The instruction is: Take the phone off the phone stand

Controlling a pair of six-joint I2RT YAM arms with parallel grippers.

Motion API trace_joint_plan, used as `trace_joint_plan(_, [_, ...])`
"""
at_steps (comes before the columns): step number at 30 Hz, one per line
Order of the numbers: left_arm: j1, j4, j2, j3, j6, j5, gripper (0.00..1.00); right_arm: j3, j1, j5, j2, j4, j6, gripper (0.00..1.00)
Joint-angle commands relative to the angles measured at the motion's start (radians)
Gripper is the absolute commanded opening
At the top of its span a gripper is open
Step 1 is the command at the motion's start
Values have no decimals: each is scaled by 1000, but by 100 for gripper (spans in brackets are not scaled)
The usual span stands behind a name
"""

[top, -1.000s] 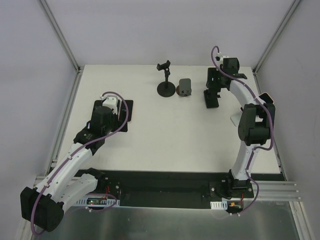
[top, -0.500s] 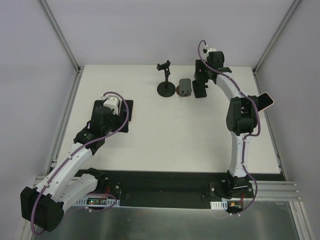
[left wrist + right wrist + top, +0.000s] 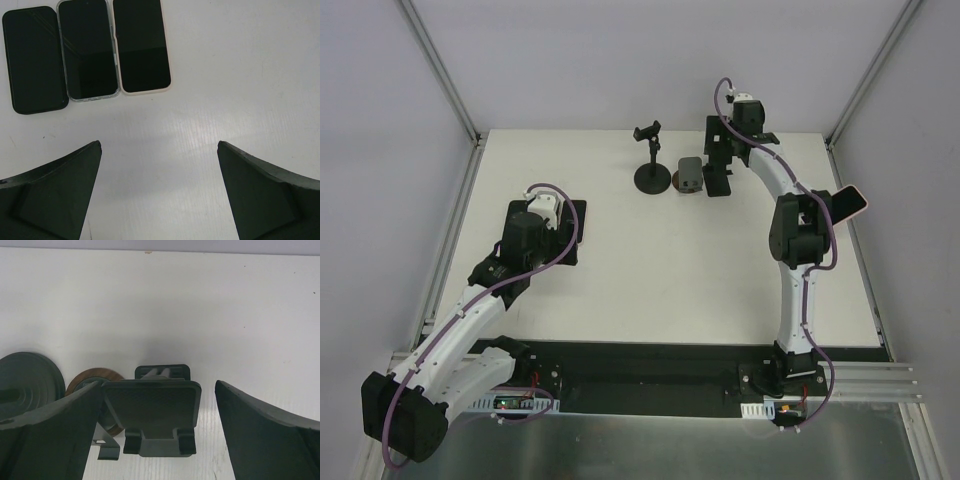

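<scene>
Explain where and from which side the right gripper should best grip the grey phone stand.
Grip the grey phone stand by its flat plate, across the straight parallel side edges, probably from above: the right gripper hangs there, open jaws bracketing it.

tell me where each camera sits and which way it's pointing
Top external: fixed above and behind the bases, looking down on the table; left arm and right arm both show.
Left wrist: on the left arm, facing down at three phones; its open fingers frame the bottom.
Right wrist: on the right arm, low, facing the grey stand; its open fingers flank it.
Shared: top and right wrist both show the grey stand and the black stand's round base.
</scene>
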Motion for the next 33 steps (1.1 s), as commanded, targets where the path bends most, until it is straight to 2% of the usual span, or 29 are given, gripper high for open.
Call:
trace_joint_plan(1, [11,31,-9,7,6,-14,99,11,0,53,-103,-5,9,96])
trace_joint_plan(6, [14,32,-7,21,3,-18,99,-83,-20,119,-271,13,-10,96])
trace_joint_plan(15, [17,72,-43,12,21,-41,99,-438,-109,495,-681,-16,41,96])
trace_joint_plan(19, [2,72,-78,2,20,-52,99,-511,-174,628,-814,-131,81,96])
trace_joint_plan(22, [-11,72,-96,1,20,-76,99,-535,-222,694,-862,-221,131,96])
trace_joint_plan(26, [-18,72,-109,-5,6,-107,99,-614,-296,722,-925,-245,222,96])
trace_joint_plan(33, [-21,72,-133,-15,-12,-81,99,-618,-368,675,-891,-338,340,96])
